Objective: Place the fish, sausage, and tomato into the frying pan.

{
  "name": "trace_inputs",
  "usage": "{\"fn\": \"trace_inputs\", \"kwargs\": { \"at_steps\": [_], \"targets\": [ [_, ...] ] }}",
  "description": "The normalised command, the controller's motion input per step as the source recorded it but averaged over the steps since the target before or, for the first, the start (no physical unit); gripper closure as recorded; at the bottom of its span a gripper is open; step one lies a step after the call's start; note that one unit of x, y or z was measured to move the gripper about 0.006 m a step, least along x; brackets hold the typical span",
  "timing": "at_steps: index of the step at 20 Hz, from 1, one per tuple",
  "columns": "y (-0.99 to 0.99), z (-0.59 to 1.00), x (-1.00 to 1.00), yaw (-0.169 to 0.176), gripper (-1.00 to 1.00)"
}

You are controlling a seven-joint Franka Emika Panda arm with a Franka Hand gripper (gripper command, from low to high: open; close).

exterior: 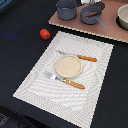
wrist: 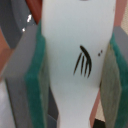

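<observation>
Wrist view: the gripper (wrist: 75, 65) is clamped on the fish (wrist: 75, 55), green pads (wrist: 37, 85) pressing both flanks, the fish's long axis running along the fingers. Exterior view: the arm sits over the frying pan (exterior: 91, 15), which already shows the sausage (exterior: 90, 14); release point judged directly below. The tomato (exterior: 45, 34) lies well apart on the dark table (exterior: 20, 55).

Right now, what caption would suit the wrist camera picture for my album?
Close-up: the gripper shut on a white toy fish with dark markings, green pads pressing both its sides.
</observation>
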Motion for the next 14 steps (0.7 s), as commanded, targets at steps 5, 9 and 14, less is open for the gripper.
{"fn": "trace_inputs", "kwargs": {
  "at_steps": [5, 9, 14],
  "targets": [
    [0.59, -0.19, 0.15, 0.000, 1.00],
    [0.52, -0.05, 0.40, 0.000, 1.00],
    [0.47, -0.08, 0.34, 0.000, 1.00]
  ]
}}
